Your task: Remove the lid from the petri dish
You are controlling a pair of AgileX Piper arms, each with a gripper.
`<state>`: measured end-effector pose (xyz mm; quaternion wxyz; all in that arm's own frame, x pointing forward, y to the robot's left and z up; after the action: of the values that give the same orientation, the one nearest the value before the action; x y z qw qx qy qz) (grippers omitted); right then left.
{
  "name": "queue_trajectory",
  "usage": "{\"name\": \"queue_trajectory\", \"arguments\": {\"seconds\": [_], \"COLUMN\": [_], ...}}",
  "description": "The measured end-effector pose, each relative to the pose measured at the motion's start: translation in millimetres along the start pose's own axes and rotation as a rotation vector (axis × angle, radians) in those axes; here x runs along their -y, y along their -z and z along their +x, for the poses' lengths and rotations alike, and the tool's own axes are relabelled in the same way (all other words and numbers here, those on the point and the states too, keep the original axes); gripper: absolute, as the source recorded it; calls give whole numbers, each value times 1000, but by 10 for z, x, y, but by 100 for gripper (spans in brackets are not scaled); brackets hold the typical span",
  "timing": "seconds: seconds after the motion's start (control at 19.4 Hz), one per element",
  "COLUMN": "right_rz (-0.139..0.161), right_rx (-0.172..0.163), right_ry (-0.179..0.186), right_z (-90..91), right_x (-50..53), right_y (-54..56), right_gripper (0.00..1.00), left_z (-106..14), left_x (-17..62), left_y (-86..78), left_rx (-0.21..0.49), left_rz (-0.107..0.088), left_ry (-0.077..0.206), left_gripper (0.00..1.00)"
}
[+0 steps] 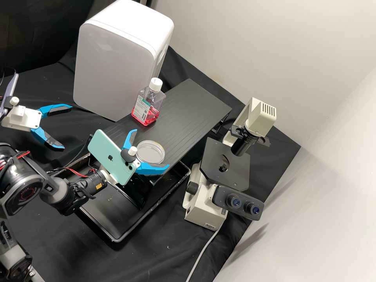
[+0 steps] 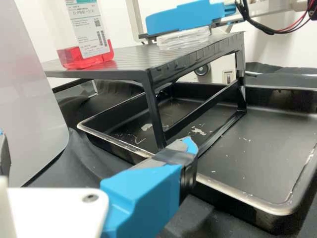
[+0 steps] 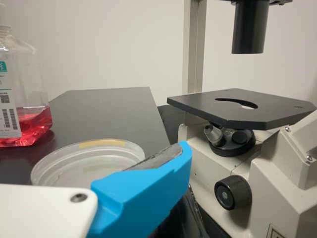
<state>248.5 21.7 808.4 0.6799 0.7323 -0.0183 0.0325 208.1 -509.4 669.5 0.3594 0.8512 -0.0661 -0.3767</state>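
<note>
The clear round plastic petri dish, its lid on, sits at the 7 o'clock end of the black ribbed raised platform. The right hand is spread around it, one blue finger at the dish's 10 o'clock and the other at its 5 o'clock; I cannot tell whether they touch it. The left hand, spread and empty, hangs over the desk, well apart at the dish's 9 o'clock. A clear flask of red liquid stands at the dish's 12 o'clock, and a white microscope at its 3 o'clock.
</note>
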Motion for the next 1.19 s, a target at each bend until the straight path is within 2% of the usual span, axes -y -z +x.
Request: {"name": "queue_trajectory", "arguments": {"seconds": [0.41,0.46,0.93,1.19], "right_rz": [1,1,1,-22], "right_rx": [25,25,25,25], "right_ry": [-29,-29,-29,-28], "right_z": [2,2,2,2], "right_x": [-60,-60,-60,-60], "right_y": [-52,-52,-52,-52], "right_gripper": [100,0,0,0], "left_z": [0,0,0,0], "left_x": [0,0,0,0], "left_y": [0,0,0,0], "left_rx": [0,0,0,0], "left_rz": [0,0,4,5], "left_ry": [0,0,0,0], "left_gripper": [100,100,100,100]}}
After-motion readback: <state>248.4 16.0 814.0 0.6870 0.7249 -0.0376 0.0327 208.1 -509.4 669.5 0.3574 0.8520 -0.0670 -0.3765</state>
